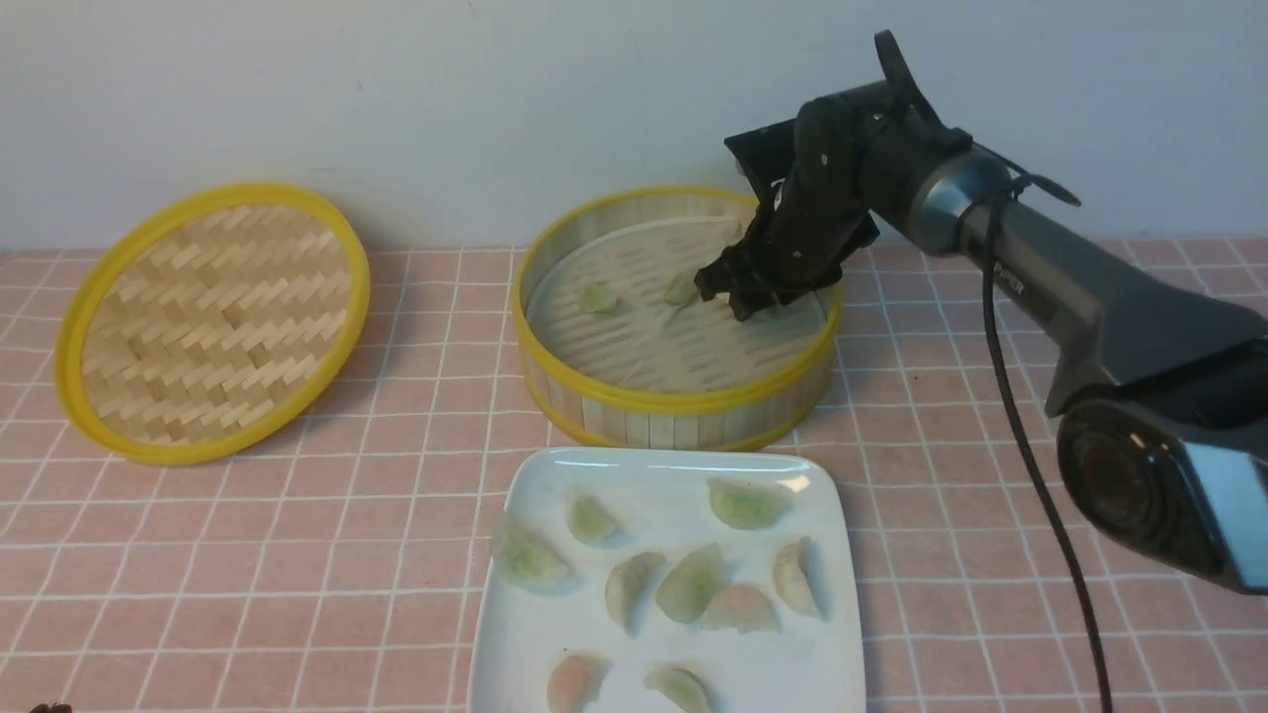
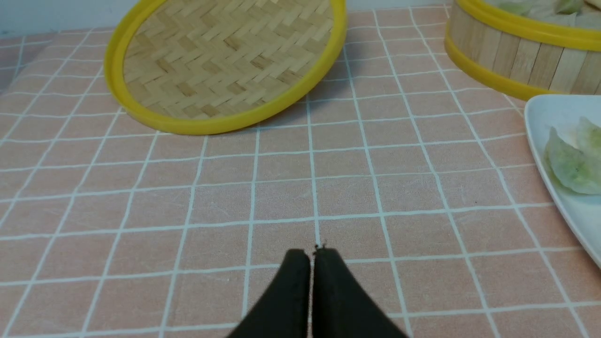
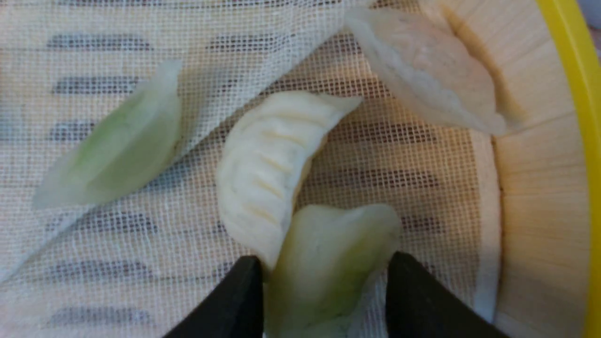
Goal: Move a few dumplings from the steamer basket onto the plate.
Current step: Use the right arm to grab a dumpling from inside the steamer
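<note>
The steamer basket (image 1: 684,401) stands at the middle back, lined with white mesh cloth (image 3: 141,37). Two greenish dumplings (image 1: 598,296) lie in the open on its floor. My right gripper (image 1: 738,297) reaches down inside the basket by its right wall (image 3: 540,188). In the right wrist view its gripper (image 3: 324,263) is closed on a green dumpling (image 3: 328,244) that still touches the cloth. A white dumpling (image 3: 267,164), a green one (image 3: 117,145) and a pale one (image 3: 422,70) lie close by. The plate (image 1: 654,470) in front holds several dumplings (image 1: 690,584). My left gripper (image 2: 312,251) is shut and empty above the table.
The flat woven lid (image 1: 213,317) leans at the back left, and shows in the left wrist view (image 2: 225,61). That view also shows the basket wall (image 2: 516,61) and the plate's corner (image 2: 544,117) with a dumpling (image 2: 573,162). A pink checked tablecloth (image 1: 396,555) covers the table.
</note>
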Controlling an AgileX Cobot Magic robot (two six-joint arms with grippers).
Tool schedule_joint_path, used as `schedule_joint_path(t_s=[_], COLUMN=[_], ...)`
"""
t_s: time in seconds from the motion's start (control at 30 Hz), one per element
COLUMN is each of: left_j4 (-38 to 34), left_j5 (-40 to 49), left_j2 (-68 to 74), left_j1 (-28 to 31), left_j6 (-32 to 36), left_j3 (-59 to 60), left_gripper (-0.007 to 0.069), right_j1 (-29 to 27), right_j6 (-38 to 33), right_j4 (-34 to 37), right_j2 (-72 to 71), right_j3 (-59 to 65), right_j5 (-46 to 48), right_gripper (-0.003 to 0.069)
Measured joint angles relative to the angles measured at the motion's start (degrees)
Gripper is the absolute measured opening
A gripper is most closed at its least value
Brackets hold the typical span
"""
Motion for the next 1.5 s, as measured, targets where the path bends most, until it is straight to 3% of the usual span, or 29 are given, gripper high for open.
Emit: schedule_joint_path(t_s=[0.37, 0.8, 0.83, 0.87, 0.93, 1.07, 1.33, 1.43, 1.5], left_j4=[0.0, 0.0, 0.0, 0.0, 0.0, 0.0, 0.0, 0.0, 0.0], left_j5=[0.0, 0.0, 0.0, 0.0, 0.0, 0.0, 0.0, 0.0, 0.0], left_j2=[0.0, 0.0, 0.0, 0.0, 0.0, 0.0, 0.0, 0.0, 0.0], left_j1=[0.0, 0.0, 0.0, 0.0, 0.0, 0.0, 0.0, 0.0, 0.0], left_j6=[0.0, 0.0, 0.0, 0.0, 0.0, 0.0, 0.0, 0.0, 0.0], left_j3=[0.0, 0.0, 0.0, 0.0, 0.0, 0.0, 0.0, 0.0, 0.0], left_gripper=[-0.0006, -0.0006, -0.0006, -0.0006, -0.0006, -0.0006, -0.0006, -0.0006, -0.0006], right_j1=[0.0, 0.0, 0.0, 0.0, 0.0, 0.0, 0.0, 0.0, 0.0], right_j6=[-6.2, -6.3, -6.1, -6.0, -5.9, -5.8, -5.9, -7.6, -9.4], right_j4=[7.2, 7.9, 7.9, 7.9, 8.4, 9.4, 9.2, 8.2, 7.3], right_j2=[-11.2, -4.0, -3.6, -3.5, -3.5, -4.4, -7.5, -6.7, -5.6], right_j3=[-0.1, 0.5, 0.5, 0.5, 0.5, 0.5, 0.5, 0.5, 0.5], right_j5=[6.7, 7.1, 7.1, 7.1, 7.0, 7.0, 6.9, 6.9, 6.6], right_gripper=[0.0311, 0.0293, 0.0255, 0.0129, 0.0036, -0.0005, -0.0006, 0.0035, 0.0103])
